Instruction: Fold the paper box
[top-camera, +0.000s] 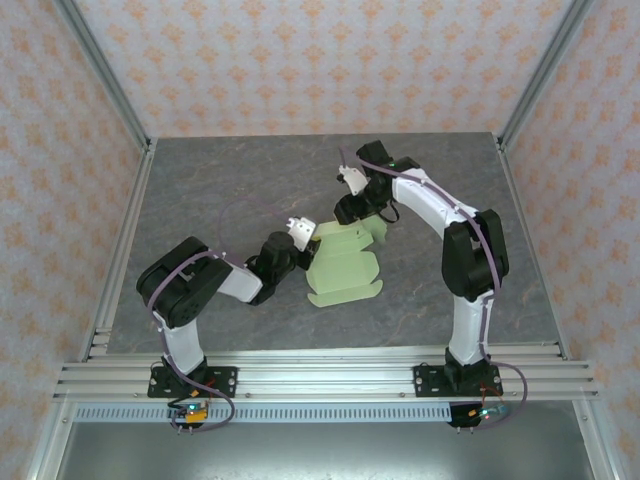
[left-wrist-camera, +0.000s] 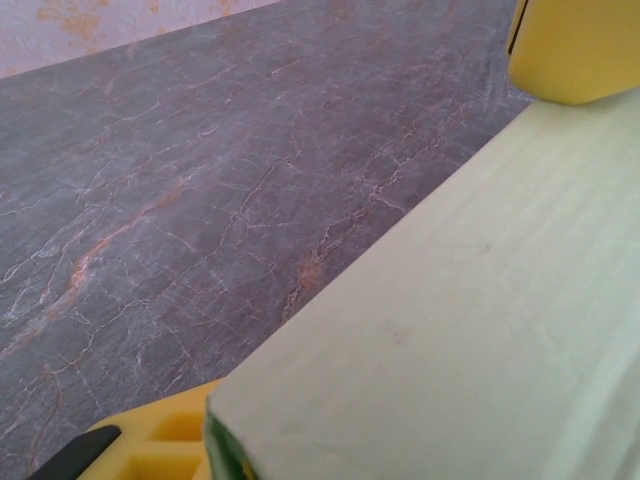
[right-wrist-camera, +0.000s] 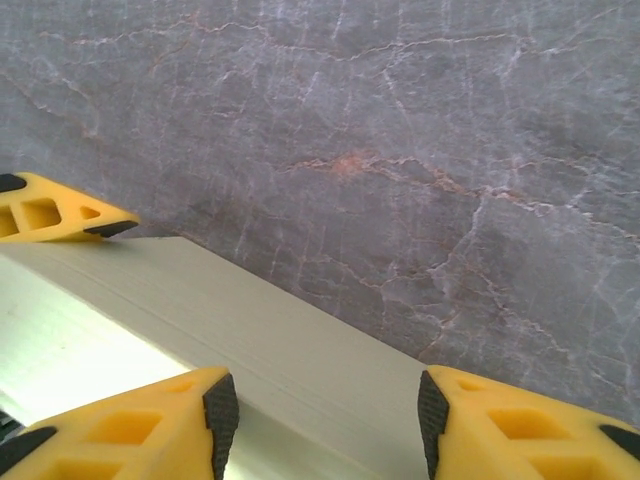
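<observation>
Spotted pale light-green thin card paper box (top-camera: 345, 265) at frame centre on grey marbled counter (top-camera: 220, 190). Found right pincer (right-wrist-camera: 328, 400) at its upper right edge, yellow fingers (right-wrist-camera: 150, 425) spread apart over the card. Found left pincer (top-camera: 308, 243) against box's left edge; cannot tell whether open or closed.

Your paper box (top-camera: 345, 262) is thin, pale light-green card, only partly folded, and it lies near the middle of the grey marbled table (top-camera: 220, 190). You can see its near panel spread flat, with one long flap along the front edge. At its far right corner, a rounded flap stands raised off the surface.
</observation>
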